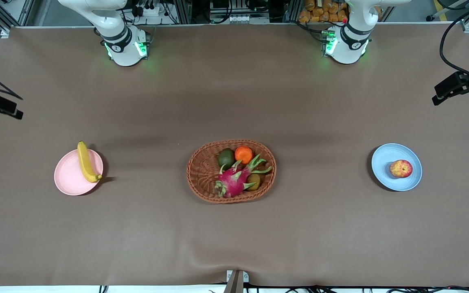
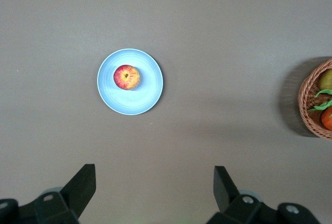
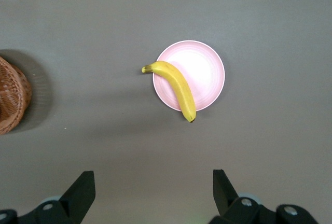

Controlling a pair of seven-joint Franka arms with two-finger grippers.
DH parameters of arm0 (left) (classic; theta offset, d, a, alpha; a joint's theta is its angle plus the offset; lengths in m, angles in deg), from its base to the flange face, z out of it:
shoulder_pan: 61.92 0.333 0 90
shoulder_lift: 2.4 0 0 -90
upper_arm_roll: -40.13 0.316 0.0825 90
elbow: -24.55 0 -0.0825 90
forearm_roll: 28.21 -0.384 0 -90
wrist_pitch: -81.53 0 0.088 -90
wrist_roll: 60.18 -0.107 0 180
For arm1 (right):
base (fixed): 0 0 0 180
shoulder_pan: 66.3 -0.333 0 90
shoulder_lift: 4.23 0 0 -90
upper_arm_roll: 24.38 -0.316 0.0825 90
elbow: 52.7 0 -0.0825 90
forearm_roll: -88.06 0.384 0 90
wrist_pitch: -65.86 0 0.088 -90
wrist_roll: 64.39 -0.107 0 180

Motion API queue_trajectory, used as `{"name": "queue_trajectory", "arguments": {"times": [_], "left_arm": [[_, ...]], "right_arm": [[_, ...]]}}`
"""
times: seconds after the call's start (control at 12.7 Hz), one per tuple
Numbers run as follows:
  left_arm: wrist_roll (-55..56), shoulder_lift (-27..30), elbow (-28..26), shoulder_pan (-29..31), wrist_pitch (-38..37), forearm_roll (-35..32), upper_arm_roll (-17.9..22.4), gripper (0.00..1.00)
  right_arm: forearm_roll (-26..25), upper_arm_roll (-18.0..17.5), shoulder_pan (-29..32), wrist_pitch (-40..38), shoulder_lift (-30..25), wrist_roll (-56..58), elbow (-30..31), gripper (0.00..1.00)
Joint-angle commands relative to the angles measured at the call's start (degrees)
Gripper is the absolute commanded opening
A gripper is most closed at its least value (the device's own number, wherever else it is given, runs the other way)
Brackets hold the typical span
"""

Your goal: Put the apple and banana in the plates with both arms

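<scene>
Toward opposite table ends from the oval brown wicker basket (image 1: 231,171), the small red-yellow apple (image 1: 400,168) sits in the light blue plate (image 1: 385,156) and the long yellow banana (image 1: 86,162) lies across the pale pink plate (image 1: 68,179), so the task looks done, while the left gripper (image 2: 154,195) and right gripper (image 3: 154,198) hang high above their plates, jaws wide apart and empty.

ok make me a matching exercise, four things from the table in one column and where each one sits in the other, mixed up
Things:
1. apple
2. banana
3. dragon fruit
4. left pincer

Places:
A. across the pink plate, its ends past the rim
B. in the wicker basket at mid-table
C. on the blue plate, toward the left arm's end
D. open, high over the table, looking down on the blue plate

Pairs: 1-C, 2-A, 3-B, 4-D
</scene>
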Motion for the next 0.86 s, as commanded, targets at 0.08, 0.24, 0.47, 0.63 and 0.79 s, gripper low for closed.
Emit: {"name": "queue_trajectory", "arguments": {"times": [0.08, 0.24, 0.47, 0.63, 0.79], "left_arm": [[-0.67, 0.47, 0.06, 0.25, 0.21, 0.93, 0.00, 1.00], [-0.58, 0.38, 0.32, 0.34, 0.30, 1.80, 0.00, 1.00], [-0.06, 0.12, 0.59, 0.43, 0.21, 4.54, 0.18, 1.00], [0.29, 0.12, 0.50, -0.36, -0.05, 4.10, -0.09, 1.00], [0.38, 0.30, 0.50, -0.19, -0.49, 4.01, -1.23, 1.00]], "right_arm": [[0.06, 0.01, -1.33, 0.72, -3.62, -2.07, 3.50, 1.00], [0.06, -0.08, -3.07, 0.47, -3.88, -1.98, 3.32, 1.00], [-0.38, 0.01, -4.05, -1.20, -4.77, -1.63, 3.33, 1.00], [-2.66, 0.01, -4.05, -3.30, -4.77, -1.89, 2.89, 1.00], [-2.93, 0.09, -3.70, -4.54, -4.77, -1.98, 2.71, 1.00]]}}
